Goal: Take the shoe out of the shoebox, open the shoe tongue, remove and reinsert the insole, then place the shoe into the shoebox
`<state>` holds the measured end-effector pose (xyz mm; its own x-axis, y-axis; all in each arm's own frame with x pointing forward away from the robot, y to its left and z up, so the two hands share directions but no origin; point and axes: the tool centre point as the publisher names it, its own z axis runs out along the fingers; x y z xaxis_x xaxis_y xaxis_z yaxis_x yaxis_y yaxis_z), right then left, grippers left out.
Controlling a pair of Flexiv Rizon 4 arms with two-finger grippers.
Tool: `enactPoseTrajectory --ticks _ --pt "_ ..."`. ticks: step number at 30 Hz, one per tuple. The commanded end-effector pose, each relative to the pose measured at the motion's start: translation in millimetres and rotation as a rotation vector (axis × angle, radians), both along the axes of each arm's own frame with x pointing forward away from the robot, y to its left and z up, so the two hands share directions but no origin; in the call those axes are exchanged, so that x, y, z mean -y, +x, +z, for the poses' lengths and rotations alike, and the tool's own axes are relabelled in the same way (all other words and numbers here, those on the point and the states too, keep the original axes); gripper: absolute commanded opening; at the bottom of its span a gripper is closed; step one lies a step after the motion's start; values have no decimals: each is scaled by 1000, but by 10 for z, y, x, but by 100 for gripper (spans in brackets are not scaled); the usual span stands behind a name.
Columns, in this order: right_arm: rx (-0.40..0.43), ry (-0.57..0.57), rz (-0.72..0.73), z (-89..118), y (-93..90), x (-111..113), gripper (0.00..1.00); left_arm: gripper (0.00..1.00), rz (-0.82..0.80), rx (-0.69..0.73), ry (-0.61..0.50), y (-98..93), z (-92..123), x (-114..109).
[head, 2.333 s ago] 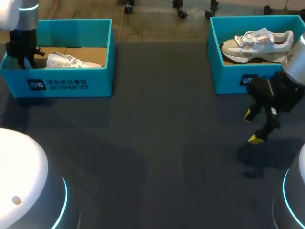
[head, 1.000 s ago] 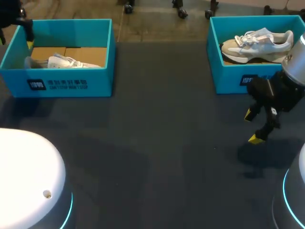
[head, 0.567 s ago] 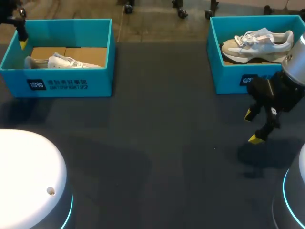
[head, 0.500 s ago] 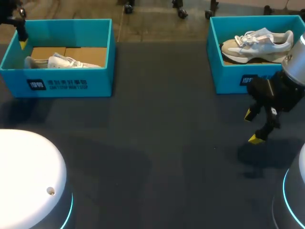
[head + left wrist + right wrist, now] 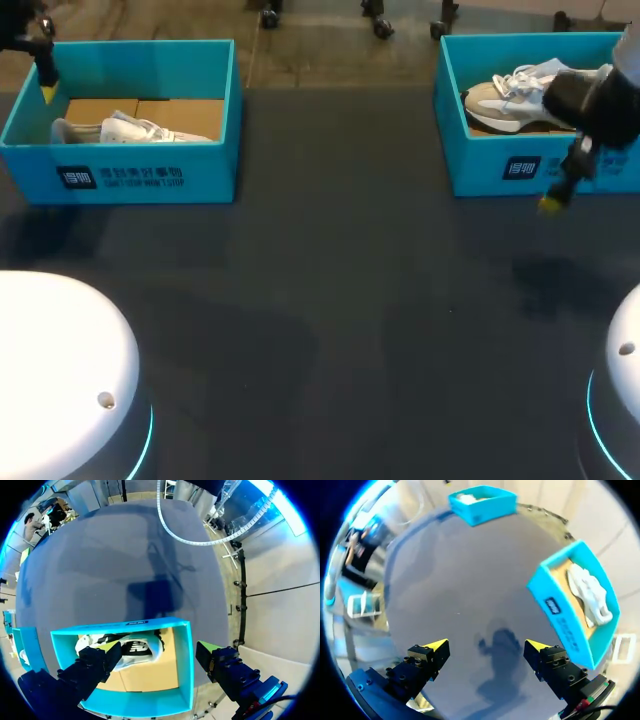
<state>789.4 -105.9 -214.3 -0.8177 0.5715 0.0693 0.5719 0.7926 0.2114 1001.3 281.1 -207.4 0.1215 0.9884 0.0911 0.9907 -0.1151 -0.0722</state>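
In the left shoebox, the shoe (image 5: pixel 134 649) lies below the left pincer (image 5: pixel 157 648).

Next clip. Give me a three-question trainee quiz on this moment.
1. True or false: the right end effector is shut on the shoe in the right shoebox.
2. Fill in: the left end effector, by the left shoebox, has its fingers ____.
3. How many of the two shoeboxes hold a shoe? A) none B) one C) both

Key: 1 false; 2 open; 3 C.
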Motion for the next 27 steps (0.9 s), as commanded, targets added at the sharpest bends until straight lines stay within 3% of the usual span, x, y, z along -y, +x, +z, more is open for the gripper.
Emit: enactPoseTrajectory --ticks 1,12,19,20,22,24,25,27 --pt "-56 -115 -90 15 133 -31 100 100 -1 2 1 -5 0 -4" --pt "-56 -115 -90 15 133 -31 100 100 -1 2 1 -5 0 -4" --pt "-70 -156 -516 130 1153 338 100 100 -1 2 1 -5 0 -4" --pt "-75 -162 -530 143 1202 358 100 100 -1 2 1 -5 0 -4" --pt "-63 -206 -575 257 1514 458 100 100 -1 2 1 -5 0 -4" --pt "-66 -205 -580 272 1552 473 100 100 -1 2 1 -5 0 -4" --pt "-54 -256 -603 360 1745 527 100 100 -1 2 1 -5 0 -4" --pt "-46 -248 -618 420 1873 568 100 100 -1 2 1 -5 0 -4"
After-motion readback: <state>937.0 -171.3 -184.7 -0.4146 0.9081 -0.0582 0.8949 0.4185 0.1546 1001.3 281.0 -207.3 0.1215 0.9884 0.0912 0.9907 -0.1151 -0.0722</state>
